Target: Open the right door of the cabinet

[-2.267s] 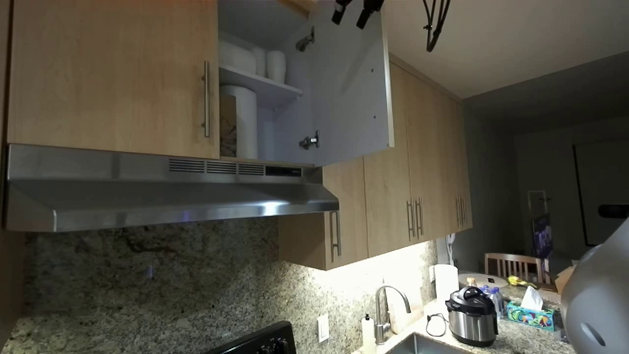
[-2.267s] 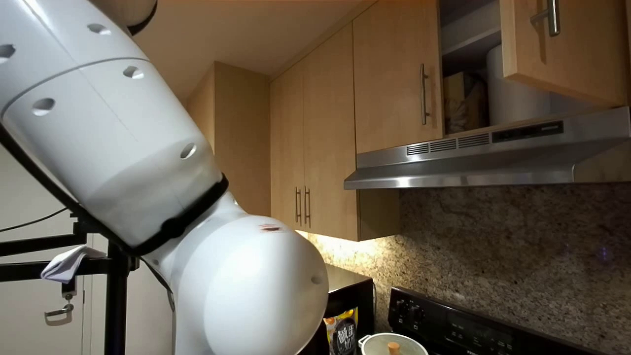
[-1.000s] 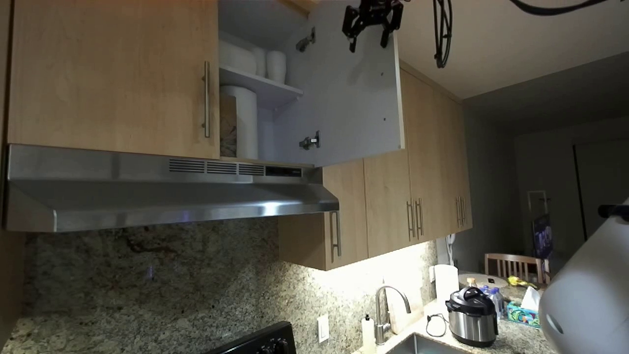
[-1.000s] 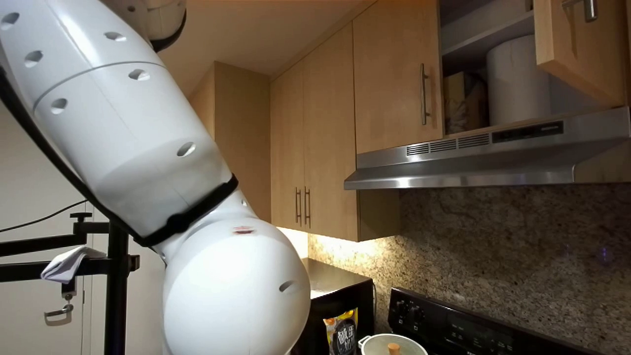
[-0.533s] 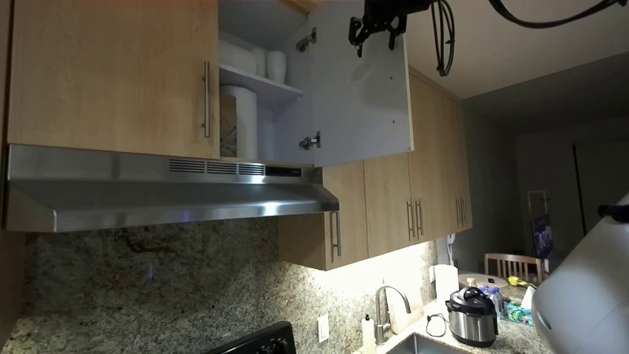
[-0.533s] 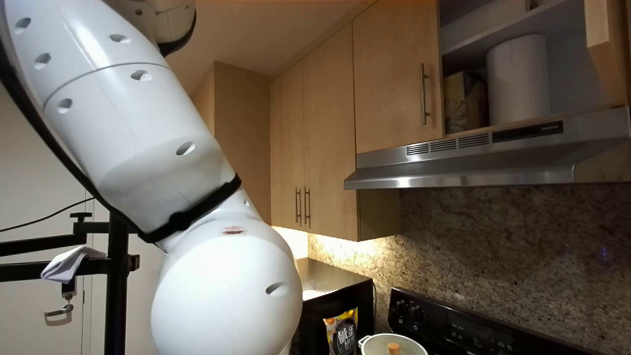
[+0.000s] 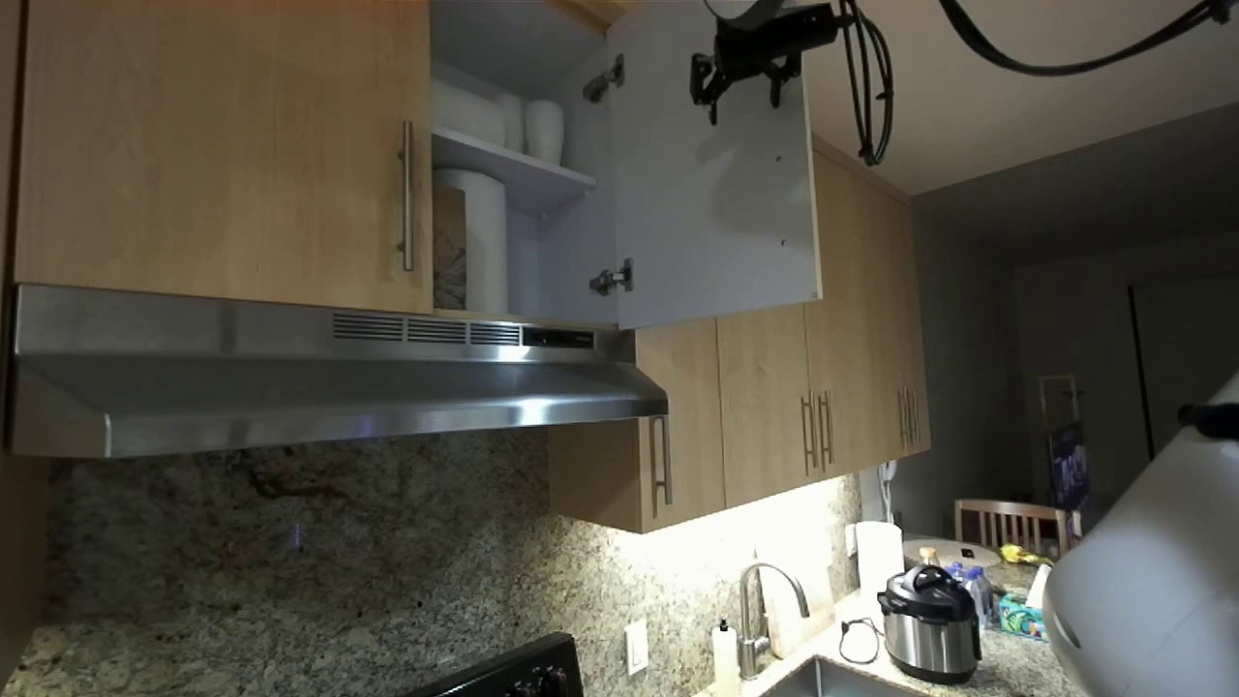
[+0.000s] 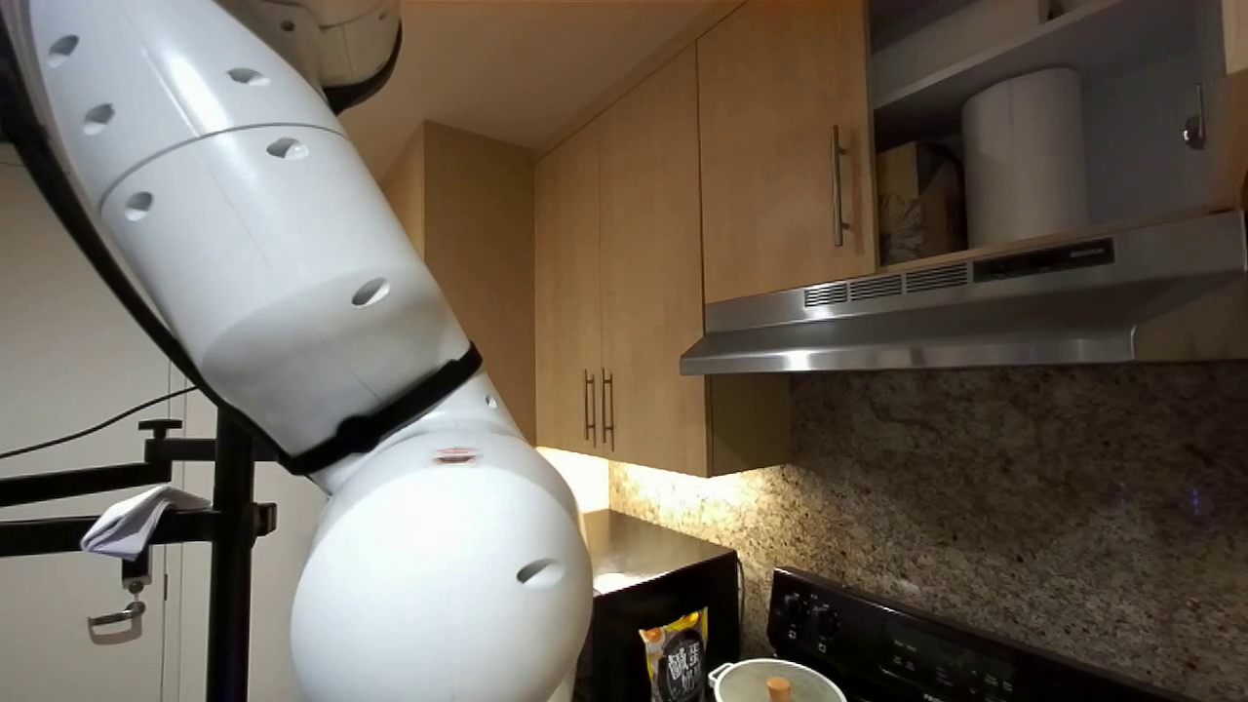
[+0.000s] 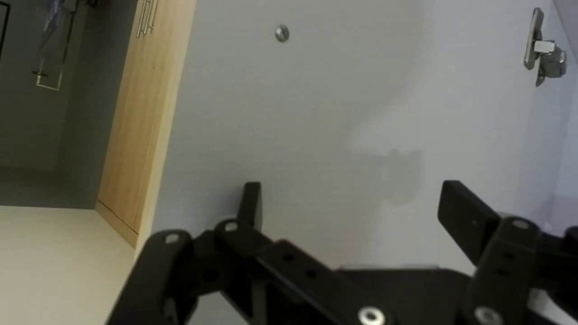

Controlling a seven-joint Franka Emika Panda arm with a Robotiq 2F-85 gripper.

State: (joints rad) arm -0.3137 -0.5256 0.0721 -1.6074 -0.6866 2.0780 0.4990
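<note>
The right door (image 7: 716, 213) of the cabinet (image 7: 523, 169) stands wide open, showing its pale inner face; in an exterior view only a bit of it (image 8: 1236, 39) shows at the right edge. Its handle is out of view. My gripper (image 7: 744, 108) is at the upper part of the inner face, near the free edge. In the wrist view, the gripper (image 9: 352, 189) is open with nothing between the fingers. The left fingertip is very close to the inner face (image 9: 307, 108); I cannot tell whether it touches. The twin door (image 7: 223, 145) is closed.
A steel range hood (image 7: 339, 387) sits below the cabinet. Taller cabinets (image 7: 765, 416) stand beyond the open door. White vessels and a white cylinder (image 7: 484, 237) are on the shelves. Cables (image 7: 871, 97) hang from the arm (image 8: 292, 253). A stove (image 8: 936, 643) is below.
The right door has swung further open, its free edge moving right in an exterior view. The gripper has come lower into view and moved right with it. The twin door has not moved.
</note>
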